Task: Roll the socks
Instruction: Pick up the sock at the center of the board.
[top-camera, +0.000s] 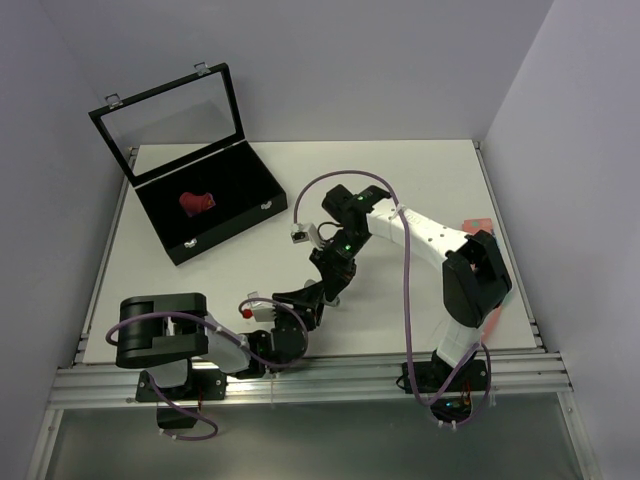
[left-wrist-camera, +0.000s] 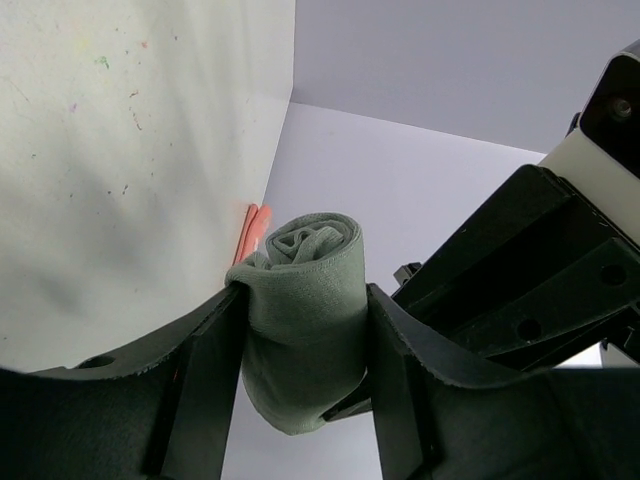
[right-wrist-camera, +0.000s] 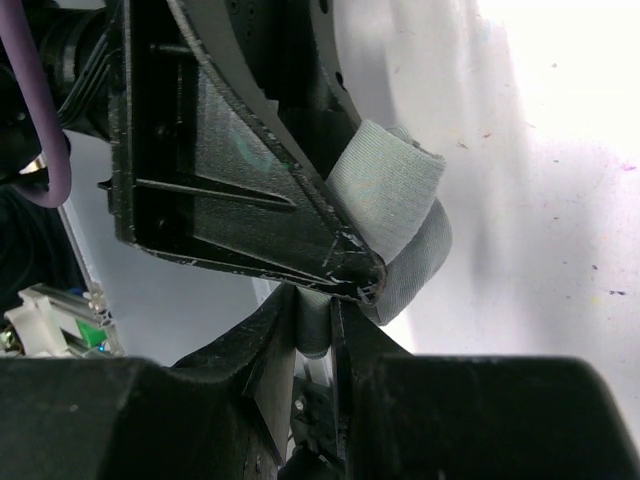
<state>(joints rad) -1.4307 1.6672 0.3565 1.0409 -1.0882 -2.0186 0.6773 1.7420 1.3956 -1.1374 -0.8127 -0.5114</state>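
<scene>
Left wrist view: the grey sock (left-wrist-camera: 305, 320) is seen wound into a tight roll, with the spiral of its end facing the camera. The roll is clamped across its width between the two fingers of the left gripper (left-wrist-camera: 305, 300), whose jaws are set at a medium width and pressed against both sides of the fabric. The lower end of the roll is held by the tips of the right gripper.

In the right wrist view, the same roll (right-wrist-camera: 395, 185) is shown resting against one finger of the left gripper. A loose fold of its grey fabric is pinched between the nearly closed jaws of the right gripper (right-wrist-camera: 312, 315). The sock is thus gripped by both tools at once.

In the top external view, the left gripper (top-camera: 303, 303) and the right gripper (top-camera: 330, 285) are met tip to tip over the desk (top-camera: 420, 180), close to its near edge and slightly left of its middle. The sock itself is partly hidden there by the grippers.

The magenta-red sock (top-camera: 197, 203) is lying as a small bundle inside the black case (top-camera: 215, 235), which is placed open near the far left corner of the desk. A salmon-pink sock (top-camera: 480, 224) is partly visible at the right edge of the desk, behind the right arm.
</scene>
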